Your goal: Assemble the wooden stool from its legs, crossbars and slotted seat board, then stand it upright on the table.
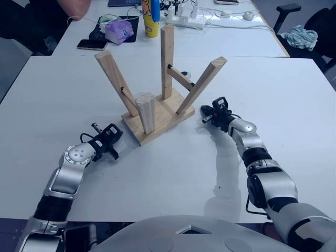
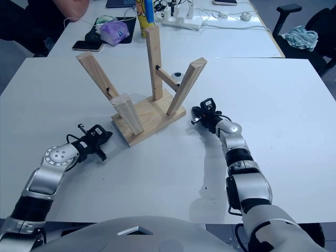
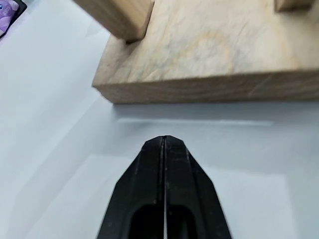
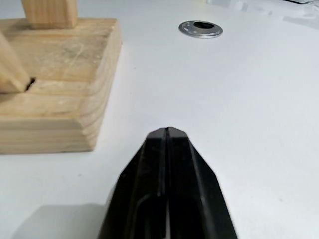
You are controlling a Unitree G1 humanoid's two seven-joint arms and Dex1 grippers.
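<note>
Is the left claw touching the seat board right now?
Apart. The left wrist view shows a strip of bare table between the tip of the shut left claw and the near edge of the seat board.

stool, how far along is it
Mostly done: four legs stand in the seat board, a crossbar joining two, upside down on the table. In hand: nothing; left gripper and right gripper are shut beside it. Left: stand it upright.

Four legs (image 1: 113, 79) counted, all sticking up from one seat board (image 1: 168, 118), and one crossbar (image 1: 180, 79) was plainly visible there.
</note>
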